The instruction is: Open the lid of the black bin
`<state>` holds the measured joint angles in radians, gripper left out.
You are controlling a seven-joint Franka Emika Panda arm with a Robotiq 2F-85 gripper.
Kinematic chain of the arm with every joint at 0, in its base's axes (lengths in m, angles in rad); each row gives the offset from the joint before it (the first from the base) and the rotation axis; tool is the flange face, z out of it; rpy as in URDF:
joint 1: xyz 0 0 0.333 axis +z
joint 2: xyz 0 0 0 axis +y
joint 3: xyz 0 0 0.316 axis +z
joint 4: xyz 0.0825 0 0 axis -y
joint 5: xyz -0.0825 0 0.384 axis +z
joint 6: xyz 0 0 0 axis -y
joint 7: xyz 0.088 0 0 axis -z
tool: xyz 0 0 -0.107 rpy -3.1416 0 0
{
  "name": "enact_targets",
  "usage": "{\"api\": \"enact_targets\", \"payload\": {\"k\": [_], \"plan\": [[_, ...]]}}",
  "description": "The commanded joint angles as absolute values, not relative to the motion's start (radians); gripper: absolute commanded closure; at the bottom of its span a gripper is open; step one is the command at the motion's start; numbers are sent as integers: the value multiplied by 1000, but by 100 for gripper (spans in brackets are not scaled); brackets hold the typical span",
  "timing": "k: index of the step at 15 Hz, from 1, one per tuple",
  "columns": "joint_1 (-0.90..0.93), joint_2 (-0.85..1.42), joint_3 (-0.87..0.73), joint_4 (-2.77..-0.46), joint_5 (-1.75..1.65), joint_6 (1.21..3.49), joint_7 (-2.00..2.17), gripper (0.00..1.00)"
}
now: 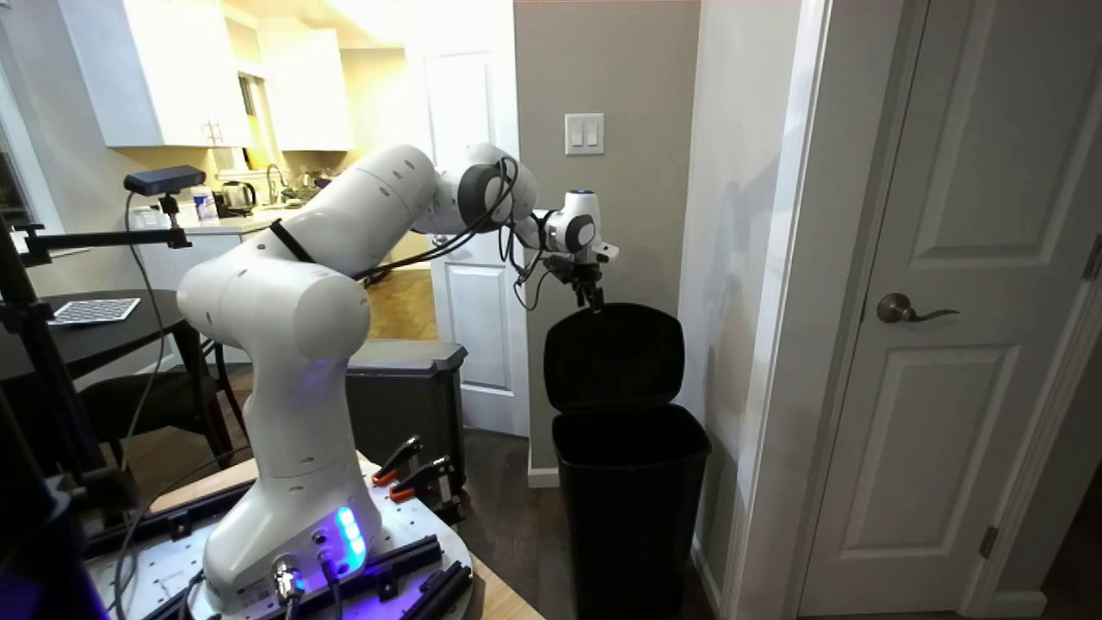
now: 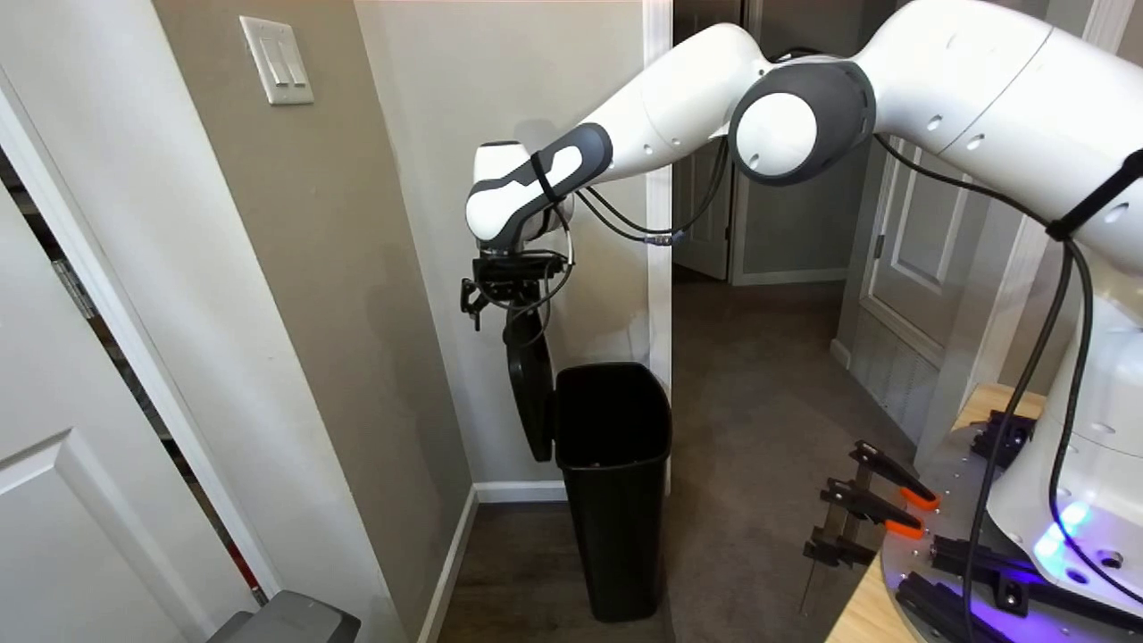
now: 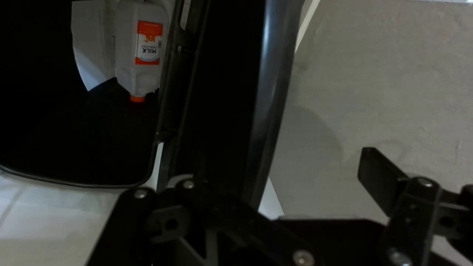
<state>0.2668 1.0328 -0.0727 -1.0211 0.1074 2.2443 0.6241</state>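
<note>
The black bin [image 1: 633, 517] stands on the floor by the wall corner; it also shows in an exterior view [image 2: 616, 536] and the wrist view [image 3: 74, 183]. Its lid [image 1: 614, 366] stands raised, nearly upright, at the bin's back edge, also in an exterior view [image 2: 529, 393] and the wrist view [image 3: 229, 92]. The bin's mouth is uncovered. My gripper [image 1: 591, 297] points down at the lid's top edge, also in an exterior view [image 2: 500, 314]. In the wrist view its fingers [image 3: 284, 177] are wide apart. One overlaps the lid; I cannot tell whether they touch.
A milk jug [image 3: 142, 55] and white card [image 3: 90, 40] lie inside the bin. A beige wall [image 2: 312, 268] is close behind the lid, and another wall [image 1: 740, 215] stands beside the bin. A grey-topped container [image 1: 405, 355] and a table with clamps [image 2: 866, 500] are nearby.
</note>
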Motion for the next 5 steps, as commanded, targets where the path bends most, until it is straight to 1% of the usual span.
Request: {"api": "enact_targets", "payload": {"k": [1,5], "plan": [[261,1034,-59,-1019,92,2264,636,0],[263,1034,-59,-1024,93,2287,641,0]]}}
